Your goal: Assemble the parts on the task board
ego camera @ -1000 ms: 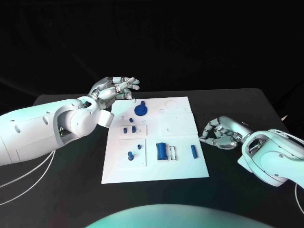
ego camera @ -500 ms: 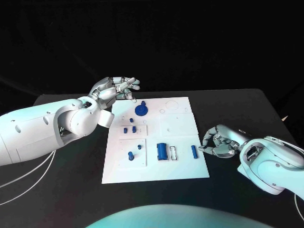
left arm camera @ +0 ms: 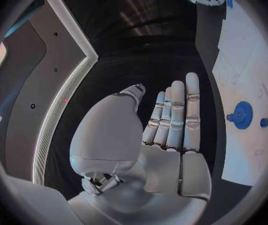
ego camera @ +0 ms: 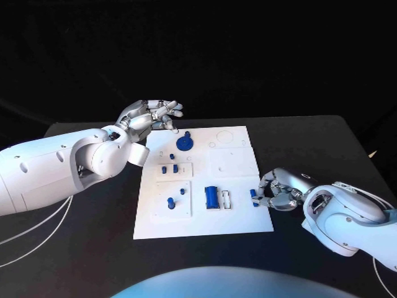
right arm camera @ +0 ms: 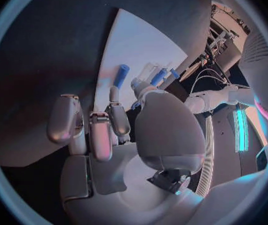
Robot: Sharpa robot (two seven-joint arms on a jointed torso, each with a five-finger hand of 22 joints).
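Observation:
The white task board (ego camera: pixel 239 164) lies mid-table. On it are a blue gear (ego camera: pixel 184 143), a blue block (ego camera: pixel 212 197) beside a white frame, small blue pegs (ego camera: pixel 167 169) and a blue peg (ego camera: pixel 253 197) near the right edge. My right hand (ego camera: pixel 277 189) is at that edge, fingers half curled. In the right wrist view its thumb and one finger reach to the near end of the peg (right arm camera: pixel 121 76) without gripping it. My left hand (ego camera: pixel 152 116) hovers off the board's far left corner, holding nothing. Its fingers (left arm camera: pixel 171 115) are straight, and the gear (left arm camera: pixel 241 116) lies off to its side.
The black table (ego camera: pixel 324 143) surrounds the board, with bare surface to the right and front. Another small blue part (ego camera: pixel 171 202) stands in the board's near left section. White cables (ego camera: pixel 38 242) trail off the table's left side.
My right hand has slid left across the table to the board's right edge, up to the blue peg. The left hand has hardly moved.

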